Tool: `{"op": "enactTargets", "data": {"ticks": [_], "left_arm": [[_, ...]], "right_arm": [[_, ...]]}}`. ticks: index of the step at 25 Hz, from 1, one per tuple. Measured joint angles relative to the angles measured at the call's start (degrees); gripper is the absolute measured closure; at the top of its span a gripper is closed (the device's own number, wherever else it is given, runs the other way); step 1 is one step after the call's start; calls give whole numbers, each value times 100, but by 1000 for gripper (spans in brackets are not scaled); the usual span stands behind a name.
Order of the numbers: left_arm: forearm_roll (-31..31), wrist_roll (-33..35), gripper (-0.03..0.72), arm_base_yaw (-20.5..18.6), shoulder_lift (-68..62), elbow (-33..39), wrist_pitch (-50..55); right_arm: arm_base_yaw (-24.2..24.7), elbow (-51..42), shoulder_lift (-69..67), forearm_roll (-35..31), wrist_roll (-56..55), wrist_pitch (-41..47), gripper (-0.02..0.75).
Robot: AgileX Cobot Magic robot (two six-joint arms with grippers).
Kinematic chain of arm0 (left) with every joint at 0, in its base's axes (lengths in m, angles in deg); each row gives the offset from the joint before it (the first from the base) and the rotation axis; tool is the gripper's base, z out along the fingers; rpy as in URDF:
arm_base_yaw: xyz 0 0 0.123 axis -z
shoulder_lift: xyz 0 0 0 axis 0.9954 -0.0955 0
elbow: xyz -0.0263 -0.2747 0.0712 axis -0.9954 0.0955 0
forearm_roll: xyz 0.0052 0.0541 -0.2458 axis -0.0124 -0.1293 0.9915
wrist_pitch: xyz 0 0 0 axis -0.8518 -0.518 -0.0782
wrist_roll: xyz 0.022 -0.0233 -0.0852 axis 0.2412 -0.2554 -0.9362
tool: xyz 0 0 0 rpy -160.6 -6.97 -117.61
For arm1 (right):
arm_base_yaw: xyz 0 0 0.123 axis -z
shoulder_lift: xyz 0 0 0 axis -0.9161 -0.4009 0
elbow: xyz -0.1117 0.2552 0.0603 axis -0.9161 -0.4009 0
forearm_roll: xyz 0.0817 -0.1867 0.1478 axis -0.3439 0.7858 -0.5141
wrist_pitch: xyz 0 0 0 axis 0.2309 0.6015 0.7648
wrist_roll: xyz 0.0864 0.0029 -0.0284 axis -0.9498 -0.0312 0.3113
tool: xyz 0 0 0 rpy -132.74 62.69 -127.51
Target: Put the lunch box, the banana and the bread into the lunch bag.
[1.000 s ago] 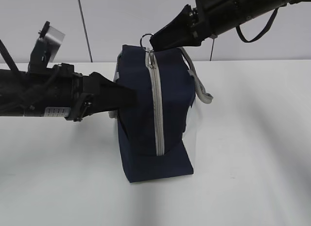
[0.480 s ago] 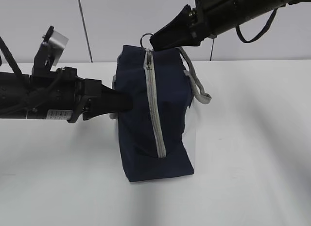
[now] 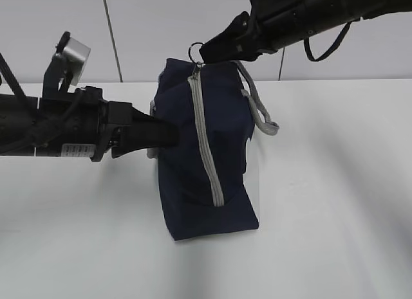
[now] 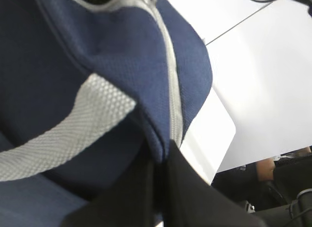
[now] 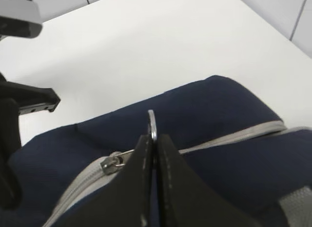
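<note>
The navy-blue lunch bag (image 3: 206, 151) stands on the white table with its grey zipper (image 3: 205, 144) partly open at the top. My left gripper (image 3: 172, 135) is shut on a fold of the bag's fabric (image 4: 158, 146) at its left side. My right gripper (image 3: 205, 54) is shut on the metal ring pull (image 5: 152, 123) at the bag's top far end; the ring also shows in the exterior view (image 3: 195, 51). The zipper slider (image 5: 111, 162) sits just left of my right fingers. The lunch box, the banana and the bread are out of view.
A grey webbing handle (image 3: 261, 112) hangs off the bag's right side; another crosses the left wrist view (image 4: 63, 134). White table (image 3: 335, 202) surrounds the bag, with a grey wall behind.
The bag's top has tilted slightly left, so the zipper line now slants. My right arm has shifted a little while holding the ring. My left gripper has stayed on the fabric.
</note>
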Motion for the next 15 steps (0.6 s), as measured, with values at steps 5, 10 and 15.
{"op": "enactTargets", "data": {"ticks": [5,10,15], "left_arm": [[-5,0,685,-18,0,-17,116],[-145,-2,685,-18,0,-17,257],[-338,-2,686,-18,0,-17,389]], "right_arm": [[0,71,-46,-276,12,-373,754],[0,498,-342,-336,19,-454,754],[0,1028,-808,-336,19,-501,754]]}}
